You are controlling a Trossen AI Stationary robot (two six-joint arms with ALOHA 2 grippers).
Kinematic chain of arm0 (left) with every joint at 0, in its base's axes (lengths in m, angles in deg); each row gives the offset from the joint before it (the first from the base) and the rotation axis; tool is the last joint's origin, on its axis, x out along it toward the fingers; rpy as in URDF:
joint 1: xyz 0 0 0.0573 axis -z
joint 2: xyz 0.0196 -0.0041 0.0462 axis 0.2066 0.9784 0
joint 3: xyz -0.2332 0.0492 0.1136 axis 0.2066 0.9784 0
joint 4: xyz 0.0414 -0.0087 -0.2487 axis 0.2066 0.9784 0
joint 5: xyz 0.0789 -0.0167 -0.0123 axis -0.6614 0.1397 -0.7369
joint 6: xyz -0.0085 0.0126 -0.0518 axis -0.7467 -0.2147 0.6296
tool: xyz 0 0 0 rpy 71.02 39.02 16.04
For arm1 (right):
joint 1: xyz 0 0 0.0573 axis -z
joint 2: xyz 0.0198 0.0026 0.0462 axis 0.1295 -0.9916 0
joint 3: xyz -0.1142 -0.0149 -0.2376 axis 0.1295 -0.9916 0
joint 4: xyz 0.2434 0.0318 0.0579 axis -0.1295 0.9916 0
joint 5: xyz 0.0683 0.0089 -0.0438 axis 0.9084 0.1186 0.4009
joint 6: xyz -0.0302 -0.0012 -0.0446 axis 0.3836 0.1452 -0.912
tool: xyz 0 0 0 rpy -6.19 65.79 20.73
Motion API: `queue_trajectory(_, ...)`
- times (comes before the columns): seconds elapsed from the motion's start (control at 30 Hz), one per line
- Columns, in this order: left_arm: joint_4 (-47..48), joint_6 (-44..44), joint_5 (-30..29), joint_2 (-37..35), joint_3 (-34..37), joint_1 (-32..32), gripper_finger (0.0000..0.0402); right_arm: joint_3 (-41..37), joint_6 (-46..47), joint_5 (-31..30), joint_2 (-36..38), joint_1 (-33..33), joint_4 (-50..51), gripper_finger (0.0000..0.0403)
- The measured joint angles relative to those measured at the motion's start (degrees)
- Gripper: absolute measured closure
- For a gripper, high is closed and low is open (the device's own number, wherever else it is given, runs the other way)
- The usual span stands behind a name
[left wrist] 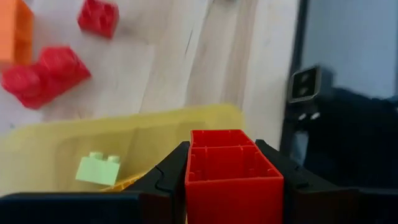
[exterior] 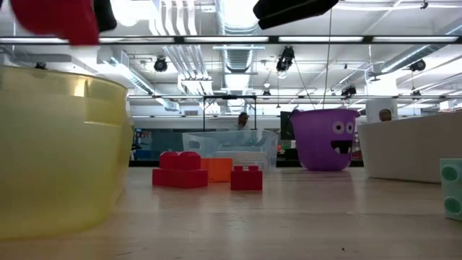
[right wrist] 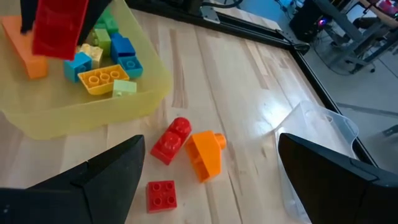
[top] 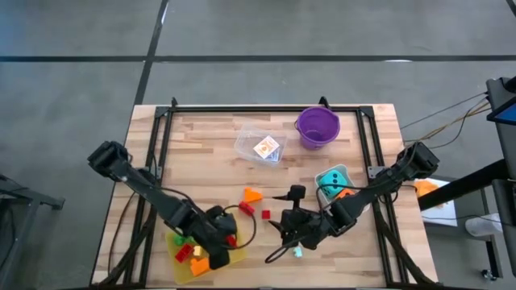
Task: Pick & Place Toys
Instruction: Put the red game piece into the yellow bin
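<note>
My left gripper point(top: 226, 240) is shut on a red brick point(left wrist: 233, 177) above the flat yellow tray point(top: 187, 266), which holds several bricks, blue, yellow and green point(right wrist: 106, 78). The held brick also shows in the right wrist view point(right wrist: 59, 28) and in the low view point(exterior: 58, 18). My right gripper point(right wrist: 211, 186) is open and empty at the table's middle, above two red bricks point(right wrist: 171, 140), point(right wrist: 161, 196) and an orange wedge point(right wrist: 205, 152) that lie on the wood. My left gripper pinches the red brick between its two fingers point(left wrist: 171, 177) by two opposite side walls point(left wrist: 194, 180). The brick's hollow underside faces the wrist camera. The brick is lifted clear, a little tilted, above the tray's right part.
A purple bucket point(top: 317, 127) stands at the far edge. A clear tub point(top: 260, 145) with a card pack stands to its left. A teal die point(top: 330, 177) and an orange piece point(top: 345, 193) lie by the right arm. A small teal piece point(top: 297, 252) lies under my right gripper.
</note>
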Motion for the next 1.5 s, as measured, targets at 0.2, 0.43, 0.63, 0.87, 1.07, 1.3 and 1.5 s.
queue_trajectory(0.2, 0.83, -0.02, 2.73, 4.49, 0.02, -0.34, 0.0274, 0.00, 0.24, 0.07, 0.00, 0.00, 0.02, 0.0040)
queue_trajectory(0.43, 0.54, -0.03, 3.83, 9.04, 0.02, -0.99, 0.0274, -0.02, 0.22, 0.15, 0.00, 0.00, 0.11, 0.0040)
queue_trajectory(0.63, 0.07, -0.10, 6.27, 12.33, 0.02, -1.46, 0.0274, -0.70, 0.21, 0.15, 0.00, 0.00, 0.10, 0.0040)
queue_trajectory(0.87, -3.10, -3.10, 6.65, 13.44, 0.01, -1.98, 0.0274, -0.92, 0.22, 0.15, 0.00, 0.00, 0.07, 0.0040)
queue_trajectory(1.07, -5.72, -5.70, 7.47, 14.56, 0.00, -2.27, 0.0274, -0.96, 0.20, 0.15, 0.00, 0.00, 0.09, 0.0040)
queue_trajectory(1.3, -5.21, -6.57, 9.03, 16.77, 0.00, -3.15, 0.0274, -0.99, 0.04, 0.13, 0.00, 0.00, 0.16, 0.0040)
queue_trajectory(1.5, -5.30, -8.36, 9.43, 16.94, 0.00, -3.38, 0.0274, -1.19, 0.08, 0.13, 0.00, 0.00, 0.18, 0.0040)
